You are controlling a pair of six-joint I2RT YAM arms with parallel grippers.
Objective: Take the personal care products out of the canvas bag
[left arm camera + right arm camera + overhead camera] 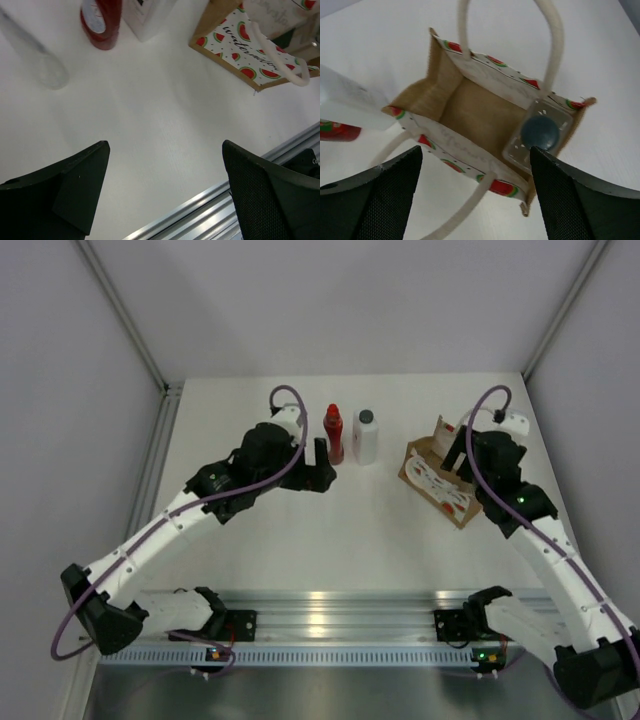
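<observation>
The canvas bag [441, 483] stands at the right, its mouth open toward my right gripper [456, 453]. In the right wrist view the bag [451, 131] holds a clear bottle with a dark cap [540, 132] in one corner. My right gripper [476, 150] hovers open just above the bag's mouth, holding nothing. A red bottle [334, 433] and a white bottle with a dark cap [366, 436] stand on the table left of the bag. A slim pale tube [35, 52] stands beside the red bottle [101, 22]. My left gripper [321, 464] is open and empty beside the red bottle.
The metal rail [340, 605] carrying both arm bases runs along the table's near edge. Grey walls [60, 390] close in the table on the left, right and back. The bag's cream handles [555, 45] loop up toward the right wrist camera.
</observation>
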